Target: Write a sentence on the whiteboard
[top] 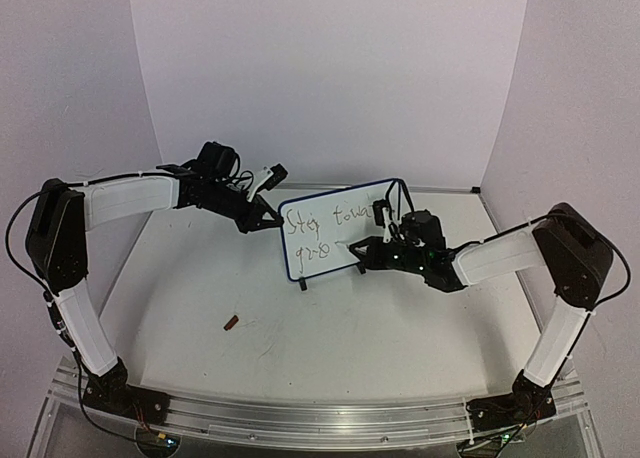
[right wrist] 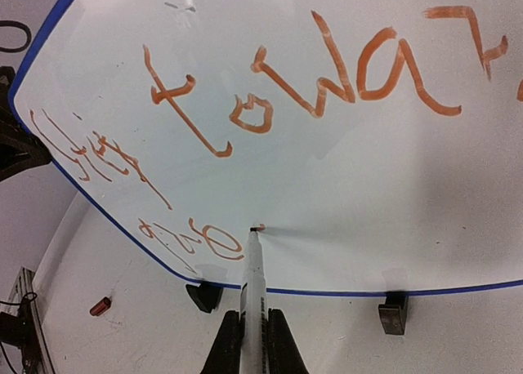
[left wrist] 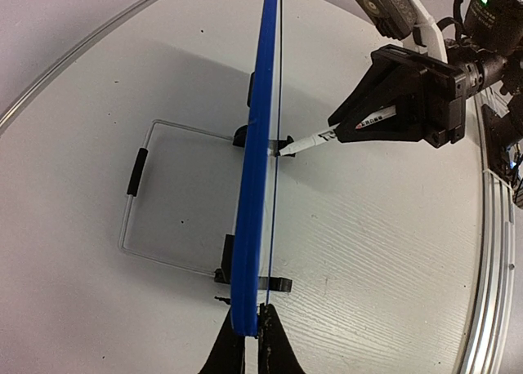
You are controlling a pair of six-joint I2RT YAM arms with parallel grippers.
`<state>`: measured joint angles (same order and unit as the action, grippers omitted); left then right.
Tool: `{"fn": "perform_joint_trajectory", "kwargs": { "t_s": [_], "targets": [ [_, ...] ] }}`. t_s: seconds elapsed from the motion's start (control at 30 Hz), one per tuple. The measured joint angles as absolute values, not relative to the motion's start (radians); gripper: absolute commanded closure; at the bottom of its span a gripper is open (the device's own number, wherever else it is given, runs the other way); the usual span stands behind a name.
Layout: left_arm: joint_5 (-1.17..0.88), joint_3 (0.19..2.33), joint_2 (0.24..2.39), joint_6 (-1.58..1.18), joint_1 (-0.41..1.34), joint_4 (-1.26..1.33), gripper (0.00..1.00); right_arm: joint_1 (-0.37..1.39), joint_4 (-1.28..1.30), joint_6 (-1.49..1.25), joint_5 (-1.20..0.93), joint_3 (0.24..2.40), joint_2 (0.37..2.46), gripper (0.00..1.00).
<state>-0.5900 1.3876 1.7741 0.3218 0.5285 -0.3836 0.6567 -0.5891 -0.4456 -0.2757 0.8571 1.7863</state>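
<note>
1. The whiteboard [top: 320,218] is stood on its two black feet [right wrist: 393,313] toward the far edge of the table [top: 350,328], about midway between the left and right edges. Its written face is turned toward the near edge.
2. The board's left end is pinched by the left gripper [left wrist: 252,333]. Its fingers are pressed together on the blue frame, which is seen edge-on in the left wrist view.
3. A marker [right wrist: 254,276] is clamped in the right gripper [right wrist: 253,341], and its tip is laid against the board face low down, on the second line.
4. The sentence [right wrist: 327,72] is seen in orange-red strokes. The upper line is largely written, while only a few letters of the lower line are begun, with the tip just right of the last.
5. The blank rest of the lower line lies from the tip along the board's long axis, toward the table's right edge. The next strokes are judged to run that way, made by the right arm, which is nearer, while the board is braced by the left.
6. A small reddish piece [top: 231,324], possibly a cap, is seen lying toward the near-left corner, well apart from the board.
</note>
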Motion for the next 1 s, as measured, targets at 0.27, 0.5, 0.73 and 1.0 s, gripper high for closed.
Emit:
{"fn": "perform_joint_trajectory", "kwargs": {
  "t_s": [0.27,0.5,0.73,1.0],
  "targets": [
    [-0.590,1.388,1.774,0.322,0.529,-0.384,1.00,0.657,-0.587,-0.445,-0.306,0.862,1.820,1.00],
    [-0.590,1.388,1.774,0.322,0.529,-0.384,1.00,0.658,-0.581,-0.445,-0.301,0.862,1.826,1.00],
    [-0.590,1.388,1.774,0.322,0.529,-0.384,1.00,0.661,-0.569,-0.437,-0.281,0.862,1.819,1.00],
    [-0.590,1.388,1.774,0.322,0.529,-0.384,1.00,0.661,-0.543,-0.422,-0.240,0.862,1.780,1.00]
  ]
}}
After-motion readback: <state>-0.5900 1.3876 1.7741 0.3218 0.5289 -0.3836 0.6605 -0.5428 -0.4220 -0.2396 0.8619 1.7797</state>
